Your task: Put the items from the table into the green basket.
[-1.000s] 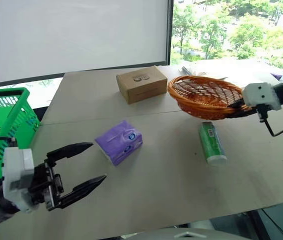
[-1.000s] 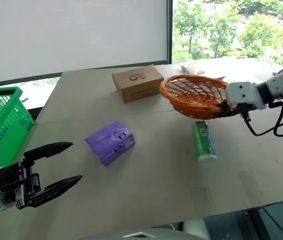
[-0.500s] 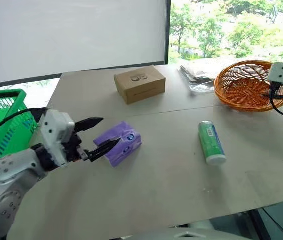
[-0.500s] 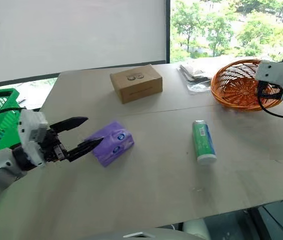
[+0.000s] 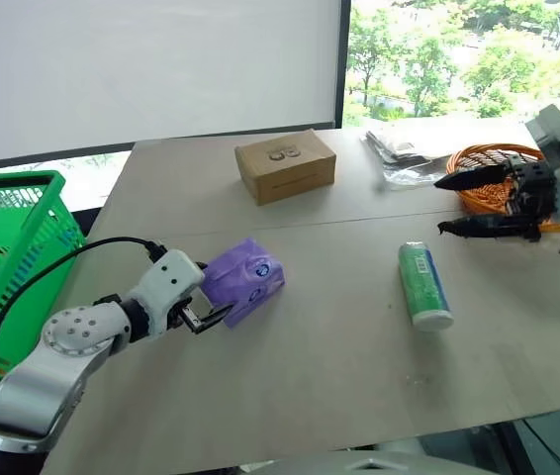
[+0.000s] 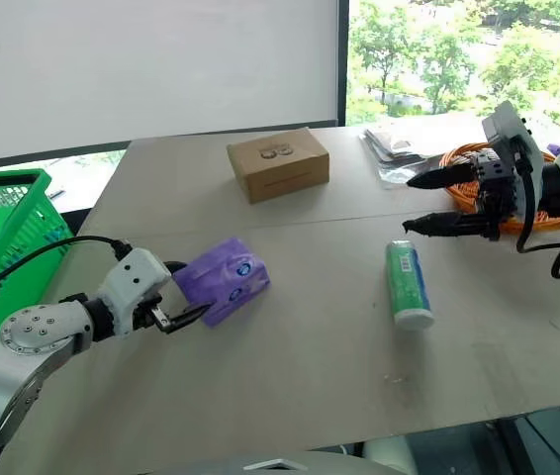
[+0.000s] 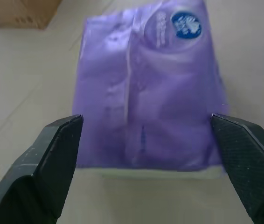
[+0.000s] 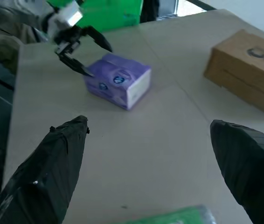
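Note:
The purple packet (image 5: pixel 247 278) lies on the table (image 5: pixel 339 366) left of centre, its blue round mark facing up. My left gripper (image 6: pixel 186 294) is open and reaches around the packet's near end; in the left wrist view one finger (image 7: pixel 52 158) stands on each side of the packet (image 7: pixel 155 88), with small gaps. The green-and-blue cylinder (image 5: pixel 423 284) lies on its side right of centre, white end towards me. My right gripper (image 5: pixel 440 206) hovers open above the table just beyond the cylinder, pointing left, with nothing in it. The green basket (image 5: pixel 13 183) stands off the table's left edge.
An orange wicker basket (image 5: pixel 498 160) sits at the back right, behind my right gripper. A brown cardboard box (image 5: pixel 285 165) rests at the back centre, and a clear bag of papers (image 5: pixel 399 153) lies between them. The table's front edge runs close below.
My left gripper moved forward and down until its open fingers flank the purple packet. My right gripper set the orange basket down at the back right, let go, and swung left over the table.

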{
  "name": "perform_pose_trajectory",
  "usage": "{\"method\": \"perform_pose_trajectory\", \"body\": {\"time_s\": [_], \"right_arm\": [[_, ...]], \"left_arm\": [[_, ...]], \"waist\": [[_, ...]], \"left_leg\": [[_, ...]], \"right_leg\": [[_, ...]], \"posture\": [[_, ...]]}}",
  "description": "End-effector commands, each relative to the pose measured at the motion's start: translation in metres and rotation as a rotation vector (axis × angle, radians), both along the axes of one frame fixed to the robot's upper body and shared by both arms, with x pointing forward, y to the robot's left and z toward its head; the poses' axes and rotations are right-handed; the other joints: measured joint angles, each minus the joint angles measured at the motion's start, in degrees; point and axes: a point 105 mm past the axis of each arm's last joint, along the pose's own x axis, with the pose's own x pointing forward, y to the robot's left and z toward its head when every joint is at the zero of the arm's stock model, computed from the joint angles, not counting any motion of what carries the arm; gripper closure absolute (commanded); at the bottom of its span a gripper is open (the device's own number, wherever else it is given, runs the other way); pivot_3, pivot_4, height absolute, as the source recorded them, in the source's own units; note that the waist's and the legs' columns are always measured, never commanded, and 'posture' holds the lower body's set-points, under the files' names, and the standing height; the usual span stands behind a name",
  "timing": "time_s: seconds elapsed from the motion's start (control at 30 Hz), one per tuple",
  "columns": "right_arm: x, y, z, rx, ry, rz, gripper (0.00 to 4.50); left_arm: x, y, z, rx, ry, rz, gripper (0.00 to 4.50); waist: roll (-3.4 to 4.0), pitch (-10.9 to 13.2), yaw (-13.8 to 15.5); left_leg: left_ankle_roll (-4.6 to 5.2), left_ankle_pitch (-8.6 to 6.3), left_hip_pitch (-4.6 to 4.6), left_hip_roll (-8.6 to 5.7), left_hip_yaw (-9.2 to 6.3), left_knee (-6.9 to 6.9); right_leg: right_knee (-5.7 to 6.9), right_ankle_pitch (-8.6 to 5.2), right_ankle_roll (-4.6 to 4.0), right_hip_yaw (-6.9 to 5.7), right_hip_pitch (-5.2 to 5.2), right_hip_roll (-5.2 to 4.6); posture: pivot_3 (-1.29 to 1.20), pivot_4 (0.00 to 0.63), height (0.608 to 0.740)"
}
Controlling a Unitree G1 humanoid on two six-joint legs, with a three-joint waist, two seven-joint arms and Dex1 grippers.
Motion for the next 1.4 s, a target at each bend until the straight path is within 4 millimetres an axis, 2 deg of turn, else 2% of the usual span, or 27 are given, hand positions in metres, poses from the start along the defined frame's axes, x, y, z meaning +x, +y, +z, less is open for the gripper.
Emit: {"method": "perform_pose_trajectory", "body": {"time_s": [0.03,0.2,0.33,0.4,0.43,0.5,0.57,0.63,0.77,0.87,0.97,1.07,1.13,1.27,1.33,1.4], "right_arm": [[-0.019,0.006,0.009,0.021,-0.02,0.012,0.03],[-0.039,0.001,-0.014,-0.063,0.047,0.025,0.03],[-0.04,-0.002,-0.018,-0.079,0.034,0.012,0.0],[-0.04,-0.002,-0.016,-0.068,0.028,0.009,0.0],[-0.04,-0.002,-0.016,-0.065,0.026,0.008,0.0],[-0.038,-0.003,-0.016,-0.061,0.018,0.002,0.0],[-0.036,-0.001,-0.015,-0.051,0.007,0.002,0.0],[-0.035,0.001,-0.013,-0.041,0.0,0.005,0.0],[-0.032,0.014,0.0,0.022,-0.032,0.04,0.0],[-0.03,0.024,0.008,0.064,-0.055,0.074,0.0],[-0.031,0.044,0.026,0.143,-0.086,0.143,0.0],[-0.03,0.058,0.042,0.214,-0.123,0.193,0.0],[-0.029,0.066,0.053,0.264,-0.152,0.219,0.0],[-0.022,0.075,0.068,0.344,-0.203,0.225,0.0],[-0.02,0.076,0.07,0.365,-0.196,0.227,0.0],[-0.019,0.076,0.068,0.367,-0.202,0.239,0.0]], "left_arm": [[0.01,0.008,-0.01,0.061,-0.006,0.026,0.0],[0.014,0.005,-0.039,0.086,0.022,0.039,0.0],[0.018,0.006,-0.044,0.116,0.01,0.05,1.42],[0.019,0.008,-0.044,0.123,0.004,0.059,2.49],[0.019,0.009,-0.043,0.124,0.0,0.061,2.87],[0.023,0.014,-0.037,0.14,-0.034,0.074,3.47],[0.031,0.019,-0.026,0.14,-0.091,0.101,4.39],[0.036,0.021,-0.016,0.13,-0.132,0.122,4.48],[0.059,0.029,0.046,0.111,-0.32,0.219,4.48],[0.068,0.042,0.083,0.131,-0.418,0.302,4.48],[0.07,0.072,0.14,0.21,-0.556,0.451,4.48],[0.057,0.111,0.178,0.324,-0.627,0.611,4.48],[0.041,0.143,0.189,0.421,-0.619,0.732,4.48],[0.002,0.203,0.192,0.54,-0.566,0.947,4.48],[-0.014,0.225,0.194,0.563,-0.55,1.031,4.48],[-0.022,0.237,0.19,0.585,-0.519,1.056,4.48]], "waist": [[0.05,0.0,0.1],[0.33,-0.5,-0.1],[0.63,-0.8,0.0],[0.67,-0.8,-0.4],[0.68,-0.8,-0.6],[0.72,-0.8,-0.8],[0.77,-0.9,-0.9],[0.76,-0.9,-0.9],[0.26,-0.5,-1.0],[-0.06,-0.3,-0.8],[-0.24,-0.2,-0.9],[-0.46,-0.2,-0.9],[-0.46,-0.2,-0.7],[-0.45,-0.2,0.0],[-0.49,-0.2,0.6],[-0.69,-0.3,1.2]], "left_leg": [[0.0,0.0,0.06,-0.02,0.02,0.01],[0.02,0.01,0.26,-0.03,0.2,0.05],[0.03,0.03,0.33,0.03,0.2,0.14],[0.04,0.03,0.36,0.05,0.19,0.15],[0.04,0.03,0.38,0.09,0.16,0.15],[0.04,0.03,0.39,0.2,0.12,0.15],[0.02,0.04,0.41,0.33,0.09,0.15],[0.01,0.05,0.42,0.4,0.05,0.15],[-0.05,0.09,0.31,0.47,-0.08,0.15],[-0.15,0.13,0.21,0.48,-0.15,0.14],[-0.19,0.11,0.08,0.42,-0.12,0.1],[-0.25,0.08,-0.13,0.36,-0.09,0.09],[-0.32,0.05,-0.33,0.32,-0.08,0.03],[-0.67,0.23,-0.81,0.25,-0.1,-0.07],[-0.75,0.26,-0.87,0.27,-0.12,-0.14],[-0.71,0.2,-0.94,0.28,-0.25,-0.15]], "right_leg": [[0.0,-0.03,-0.02,-0.01,0.08,-0.02],[0.01,-0.18,0.23,-0.01,0.21,0.01],[0.06,-0.19,0.26,-0.12,0.33,0.03],[0.1,-0.18,0.25,-0.2,0.33,0.09],[0.14,-0.18,0.24,-0.29,0.34,0.12],[0.14,-0.18,0.23,-0.47,0.34,0.14],[0.17,-0.13,0.14,-0.64,0.34,0.18],[0.22,-0.08,0.06,-0.71,0.32,0.25],[0.29,-0.06,-0.01,-0.73,0.15,0.55],[0.24,0.04,0.08,-0.79,0.12,0.61],[0.04,0.2,-0.14,-0.84,0.11,0.21],[-0.03,0.22,-0.13,-0.83,-0.08,0.13],[-0.01,0.23,-0.14,-0.82,-0.35,0.09],[0.04,0.23,-0.15,-0.86,-0.9,-0.02],[0.04,0.23,-0.17,-0.88,-0.97,-0.02],[0.02,0.22,-0.18,-1.02,-0.99,-0.06]], "posture": [[0.13,0.0,0.74],[0.12,0.0,0.74],[0.11,0.0,0.74],[0.11,0.0,0.74],[0.12,0.0,0.74],[0.13,0.0,0.74],[0.13,0.0,0.74],[0.14,0.0,0.74],[0.16,0.0,0.74],[0.19,0.0,0.74],[0.2,0.0,0.74],[0.25,0.0,0.74],[0.25,0.0,0.74],[0.26,0.0,0.74],[0.26,0.0,0.74],[0.26,0.0,0.74]]}}
